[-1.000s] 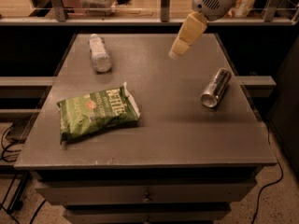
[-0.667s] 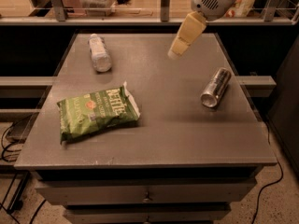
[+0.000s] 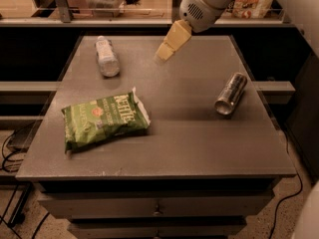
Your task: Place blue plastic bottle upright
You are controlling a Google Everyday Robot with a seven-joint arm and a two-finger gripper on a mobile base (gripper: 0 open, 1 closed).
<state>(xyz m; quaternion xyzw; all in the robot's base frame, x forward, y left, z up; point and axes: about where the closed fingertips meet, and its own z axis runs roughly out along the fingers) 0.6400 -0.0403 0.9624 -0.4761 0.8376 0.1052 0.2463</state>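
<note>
The arm's rounded white wrist housing reaches in from the upper edge, and from it the pale tan claw slopes down and to the camera's left, hanging in the air over the far part of the surface, beyond the green chip bag and off to the bag's right. Whether the claw is clenched or released cannot be told; it carries nothing and touches nothing. The blue plastic bottle lies on its side straight beyond the bag, near the surface's far left corner, its white cap pointing away from the camera, well apart from the claw. A silver can also lies on its side, far to the bag's right, close to the surface's right edge, its round end turned toward the camera. The surface is a flat, matte, dark grey square top; a drawer front with a small knob sits below it. Behind runs a long ledge with a glass-fronted area. Dark cables trail on the speckled floor to the bag's left. The bag is crinkled and glossy, the bottle clear and ribbed, the can smooth metal.
</note>
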